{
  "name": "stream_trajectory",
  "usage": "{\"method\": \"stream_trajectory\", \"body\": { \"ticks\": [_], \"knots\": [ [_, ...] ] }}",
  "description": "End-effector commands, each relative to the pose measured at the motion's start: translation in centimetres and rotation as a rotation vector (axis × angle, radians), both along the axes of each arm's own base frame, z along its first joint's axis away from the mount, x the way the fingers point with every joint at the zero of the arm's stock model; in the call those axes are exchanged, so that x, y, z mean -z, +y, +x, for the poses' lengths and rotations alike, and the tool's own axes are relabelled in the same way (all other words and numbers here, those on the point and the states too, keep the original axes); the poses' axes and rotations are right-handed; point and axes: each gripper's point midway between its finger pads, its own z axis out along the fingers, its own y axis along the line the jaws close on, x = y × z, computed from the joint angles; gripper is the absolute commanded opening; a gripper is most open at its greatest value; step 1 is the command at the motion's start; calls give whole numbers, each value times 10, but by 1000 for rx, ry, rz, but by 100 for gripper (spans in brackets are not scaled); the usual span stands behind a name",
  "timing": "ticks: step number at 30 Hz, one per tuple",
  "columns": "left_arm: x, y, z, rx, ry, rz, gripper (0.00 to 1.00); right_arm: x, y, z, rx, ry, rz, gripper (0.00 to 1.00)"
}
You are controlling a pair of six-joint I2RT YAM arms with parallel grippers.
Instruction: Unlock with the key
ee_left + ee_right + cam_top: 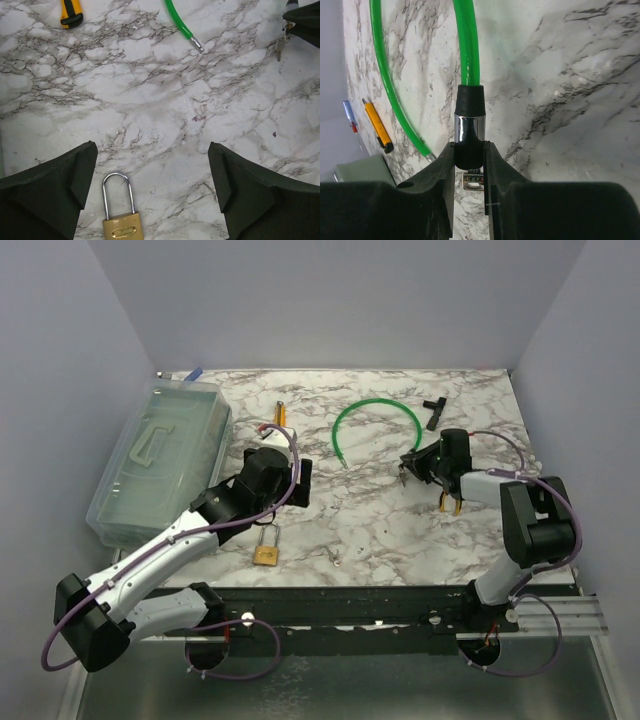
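Right gripper (469, 150) clenched on the chrome-and-black end of the green cable lock (469, 60). Left gripper (152, 150) released, brass padlock (120, 222) low between its jaws. Key (335, 558) hangs from the cable end in the right gripper.

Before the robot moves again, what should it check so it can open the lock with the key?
1. Left hand open: ok, spread wide.
2. Padlock lined up between the left hand's fingers: ok. It lies flat with its shackle shut.
3. Key held: not ok. It hangs from the cable end that the right hand grips.
4. Right hand free for the key: not ok. It is shut on the end of the green cable.
5. Keyhole reachable: cannot tell, it is out of view.
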Motion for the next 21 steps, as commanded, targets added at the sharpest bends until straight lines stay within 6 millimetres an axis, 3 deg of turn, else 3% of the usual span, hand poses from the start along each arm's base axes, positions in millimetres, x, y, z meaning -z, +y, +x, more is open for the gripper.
{"method": "stream_trajectory", "body": {
  "ticks": [1,4,6,9,14,17,21],
  "knots": [
    [22,11,-8,-14,70,62,99,-22,30,26,-116,-97,70,0],
    [28,14,-9,-13,83,87,99,-18,37,27,-163,-89,77,2],
    [32,16,-9,-17,88,103,99,-18,39,24,-189,-91,67,9],
    [38,16,-9,-17,103,121,99,-15,34,17,-209,-84,11,29],
    [46,16,-10,-10,130,147,99,-18,21,5,-227,-85,-93,51],
    [48,16,-10,-7,138,153,99,-24,16,0,-250,-95,-148,70],
    [52,15,-11,1,148,160,99,-33,7,-8,-262,-101,-217,83]
  ]
}}
